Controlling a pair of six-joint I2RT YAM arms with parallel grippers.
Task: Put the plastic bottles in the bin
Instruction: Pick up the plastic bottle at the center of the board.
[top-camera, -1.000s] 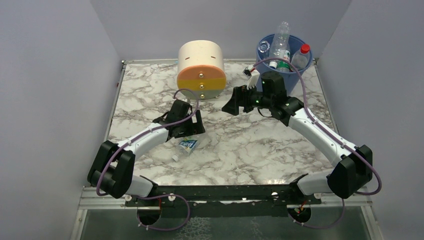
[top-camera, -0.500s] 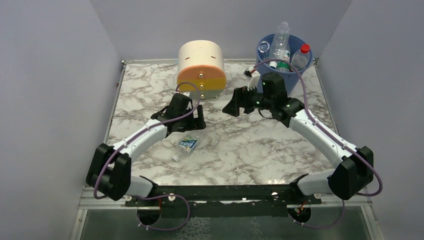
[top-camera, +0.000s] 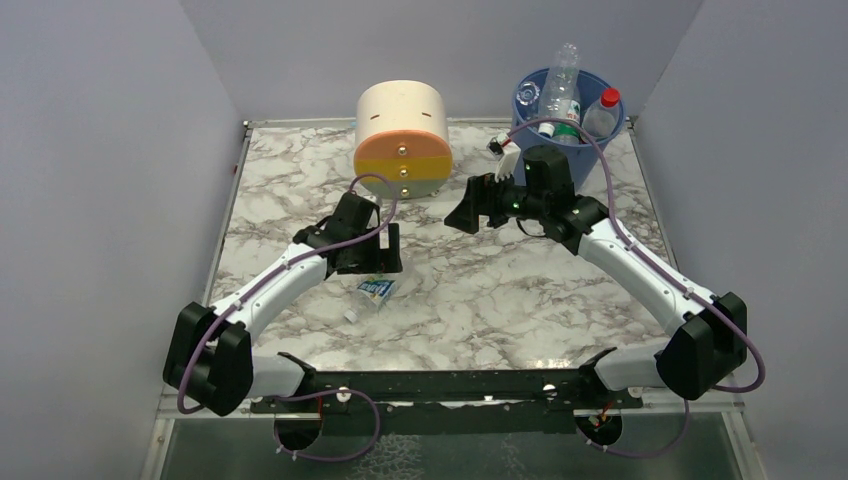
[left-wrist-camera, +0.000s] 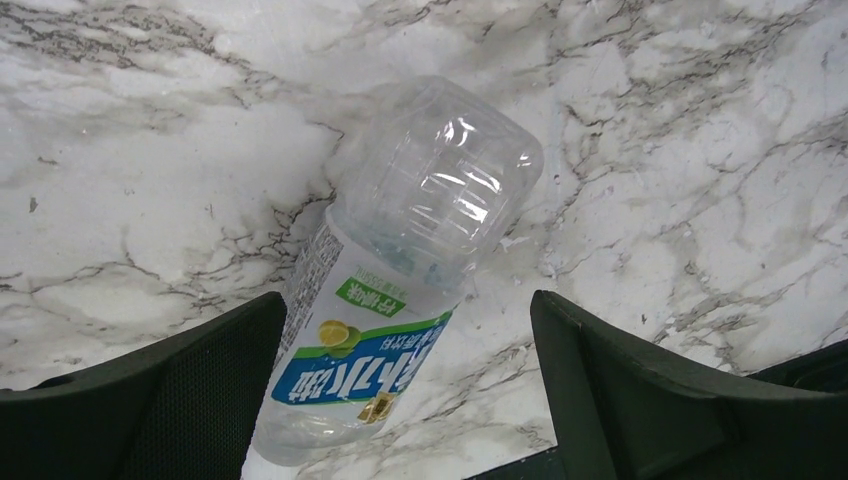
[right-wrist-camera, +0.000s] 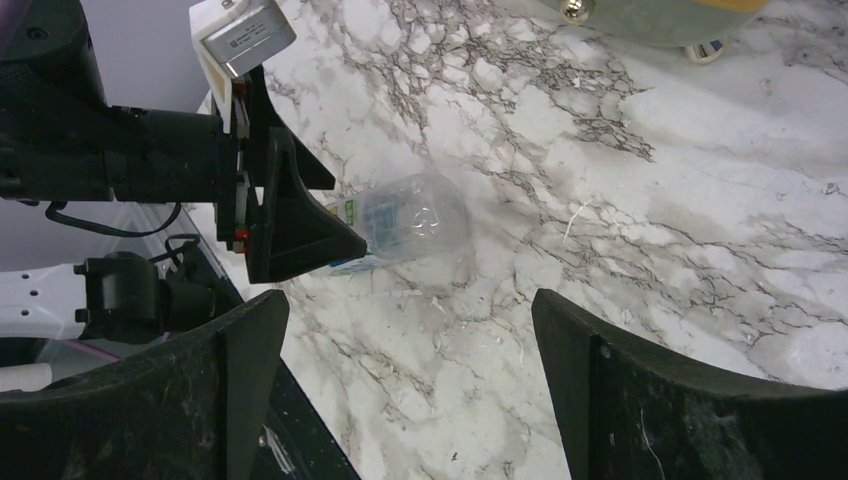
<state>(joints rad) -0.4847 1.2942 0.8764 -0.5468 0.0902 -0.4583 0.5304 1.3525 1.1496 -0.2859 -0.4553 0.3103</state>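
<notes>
The left tool (top-camera: 378, 258) hangs low over a white marble-patterned table (top-camera: 480, 300) with its two black fingers spread wide and gripping nothing. In the left wrist view, a plastic bottle (left-wrist-camera: 420, 250) lies on its side on the table in the gap between those fingers (left-wrist-camera: 180, 390), slanted across it. The clear ribbed bottom end points ahead of the tool. The labelled part, white with a blue band, a green patch and a lemon picture, sits nearest the wrist. Whether either finger touches the bottle cannot be told.

The right tool (top-camera: 465, 210) is held above the table, well apart from the left tool, its fingers also spread wide and empty. From the right wrist view, the lying bottle (right-wrist-camera: 405, 225) appears ahead of this tool, with the left tool (right-wrist-camera: 300, 235) just beside it.

Behind the right tool stands the blue bin (top-camera: 596, 74). Several plastic bottles stick up from it, among them a tall clear one (top-camera: 563, 85) and a red-capped one (top-camera: 603, 108). A cream-and-orange round drawer unit (top-camera: 402, 135) stands beyond the left tool.
</notes>
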